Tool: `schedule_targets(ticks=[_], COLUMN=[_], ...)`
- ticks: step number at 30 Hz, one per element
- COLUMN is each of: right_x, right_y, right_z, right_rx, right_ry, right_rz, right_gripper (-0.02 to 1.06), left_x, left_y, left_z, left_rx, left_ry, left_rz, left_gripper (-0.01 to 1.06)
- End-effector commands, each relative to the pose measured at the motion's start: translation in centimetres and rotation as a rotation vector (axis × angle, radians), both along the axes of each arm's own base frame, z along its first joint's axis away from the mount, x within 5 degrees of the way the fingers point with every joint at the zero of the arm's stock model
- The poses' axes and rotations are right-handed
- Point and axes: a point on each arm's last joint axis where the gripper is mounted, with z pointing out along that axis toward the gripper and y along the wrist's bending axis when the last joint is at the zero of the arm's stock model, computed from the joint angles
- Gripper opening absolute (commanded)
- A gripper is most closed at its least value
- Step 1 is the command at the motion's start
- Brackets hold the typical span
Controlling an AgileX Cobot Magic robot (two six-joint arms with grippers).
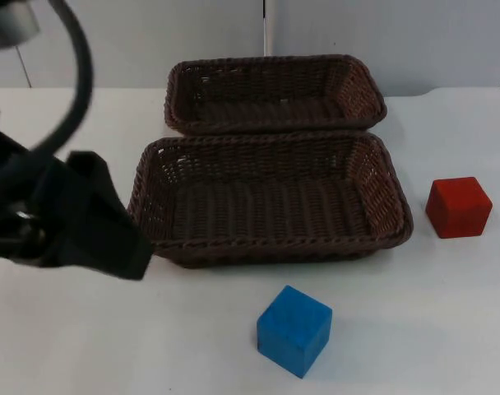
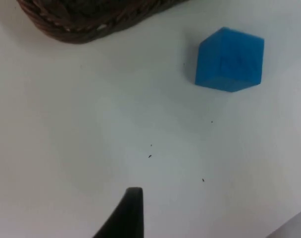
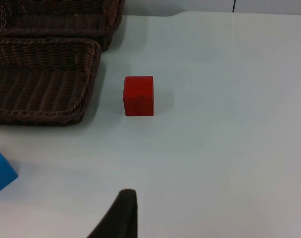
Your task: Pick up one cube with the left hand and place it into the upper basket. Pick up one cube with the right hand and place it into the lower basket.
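hovering over the tabletop (image 1: 447, 329) at the lower basket's (image 1: 270, 251) left end, the left tool (image 1: 77, 218) faces the blue cube (image 1: 293, 330), which sits in front of that basket; i cannot tell how wide it stands. the right tool (image 3: 122, 213) waits back from the red cube (image 1: 458, 206), which rests just right of the lower basket; its opening is also unclear. the upper basket (image 1: 275, 123) and the lower one hold nothing. risks: the blue cube sits turned, so a misaligned grasp may pinch corners and spin it, and either arm could clip a wicker rim. no brand or writing is readable.
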Motion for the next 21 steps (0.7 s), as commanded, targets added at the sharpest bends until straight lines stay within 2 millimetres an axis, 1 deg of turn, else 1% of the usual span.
schedule_targets(ticks=[1,2,7,8,13,14,20,21], right_x=[0.0,0.0,0.0,0.0,0.0,0.0,0.0,0.0], right_y=[0.0,0.0,0.0,0.0,0.0,0.0,0.0,0.0], right_z=[0.0,0.0,0.0,0.0,0.0,0.0,0.0,0.0], right_rx=[0.002,0.002,0.002,0.002,0.001,0.001,0.001,0.001], right_ry=[-0.007,-0.007,-0.007,-0.007,-0.007,-0.007,-0.007,-0.007], right_rz=[-0.005,-0.005,-0.005,-0.005,-0.006,-0.006,-0.006,-0.006], right_gripper=[1.05,1.05,1.05,1.05,1.05,1.05,1.05,1.05], left_x=[0.5,0.5,1.0,1.0,1.3,1.3,1.4,1.4], left_y=[-1.1,-1.1,-2.9,-2.9,-4.6,-4.6,-7.3,-7.3], left_z=[-0.8,-0.8,-2.5,-2.5,-3.8,-3.8,-5.7,-5.7], left_rx=[0.023,0.023,0.049,0.049,0.056,0.056,0.059,0.059], left_ry=[0.009,0.009,0.043,0.043,0.039,0.039,0.009,0.009], left_rz=[-0.011,-0.011,-0.02,-0.02,-0.029,-0.029,-0.058,-0.058], left_gripper=[1.05,1.05,1.05,1.05,1.05,1.05,1.05,1.05])
